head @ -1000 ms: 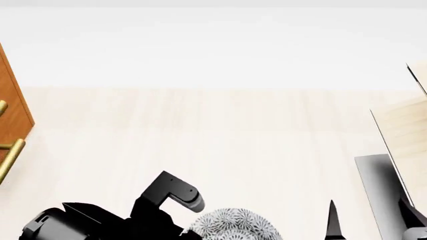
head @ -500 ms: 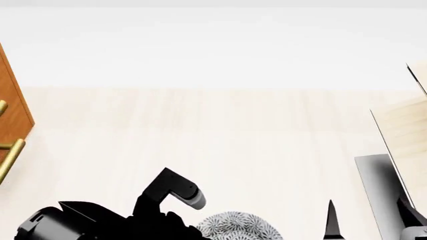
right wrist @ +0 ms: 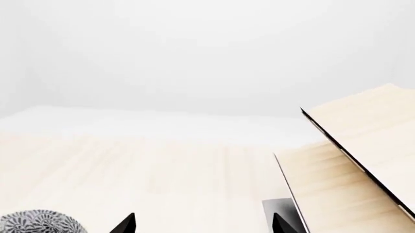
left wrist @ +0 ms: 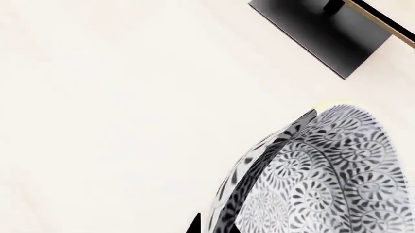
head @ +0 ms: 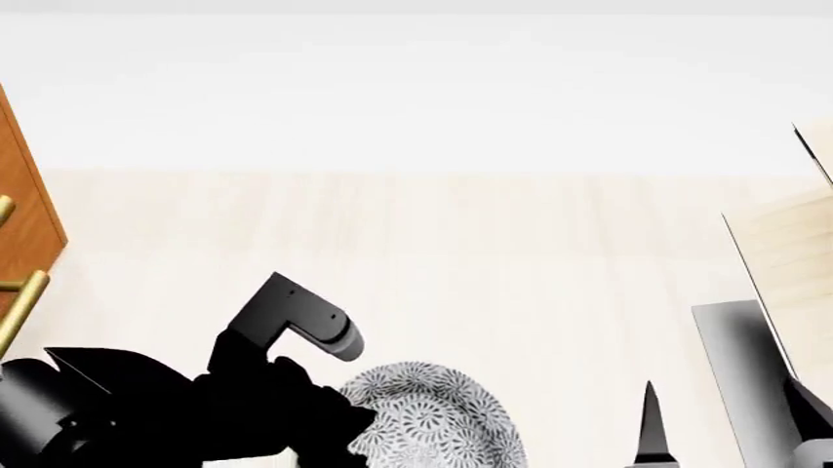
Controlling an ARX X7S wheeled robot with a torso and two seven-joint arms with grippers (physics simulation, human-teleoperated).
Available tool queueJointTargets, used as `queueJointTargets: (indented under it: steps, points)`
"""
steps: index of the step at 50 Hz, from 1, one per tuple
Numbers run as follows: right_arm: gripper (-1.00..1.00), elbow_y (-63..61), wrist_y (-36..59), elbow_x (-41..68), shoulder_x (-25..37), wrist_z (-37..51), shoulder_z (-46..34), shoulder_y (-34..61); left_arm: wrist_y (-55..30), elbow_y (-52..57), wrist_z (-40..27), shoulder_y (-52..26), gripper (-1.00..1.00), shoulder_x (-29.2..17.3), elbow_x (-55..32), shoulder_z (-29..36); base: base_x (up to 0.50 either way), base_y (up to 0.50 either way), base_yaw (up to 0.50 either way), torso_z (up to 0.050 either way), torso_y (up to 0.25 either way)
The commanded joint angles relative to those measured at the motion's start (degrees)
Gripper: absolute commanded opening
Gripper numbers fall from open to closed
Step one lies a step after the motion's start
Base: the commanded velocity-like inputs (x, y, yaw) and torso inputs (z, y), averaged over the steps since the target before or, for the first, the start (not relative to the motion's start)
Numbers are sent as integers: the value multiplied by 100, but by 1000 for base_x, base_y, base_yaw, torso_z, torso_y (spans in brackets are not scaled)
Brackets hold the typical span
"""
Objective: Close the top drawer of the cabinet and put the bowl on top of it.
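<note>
The bowl (head: pixel 436 419) sits tilted at the end of the left arm, its patterned rim pinched by the left gripper (head: pixel 341 429) above the pale floor (head: pixel 495 263). The cabinet (head: pixel 26 210) stands well apart from the bowl, beyond that arm. On the bowl's other side, the right gripper (right wrist: pixel 202 224) hangs spread, holding nothing, near a pale wood structure (head: pixel 787 253).

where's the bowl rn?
The bowl sits low in the head view, just left of centre, tilted against the left gripper and over the pale floor. The cabinet is far off at the left edge.
</note>
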Motion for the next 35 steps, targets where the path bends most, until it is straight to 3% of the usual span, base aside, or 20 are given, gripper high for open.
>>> queueJointTargets:
  steps: [1, 18, 35]
  points:
    - [100, -259, 173, 252, 91, 153, 186, 17, -538, 919, -604, -255, -100, -442, -470, -397, 0, 0, 0, 0, 0]
    - [100, -427, 283, 451, 161, 279, 306, 35, -1043, 1566, -991, -738, -100, -876, -880, -842, 0, 0, 0, 0, 0]
    - [100, -658, 312, 742, 260, 348, 674, -153, -1547, 2004, -1532, -1162, -100, -1011, -1381, -1316, 0, 0, 0, 0, 0]
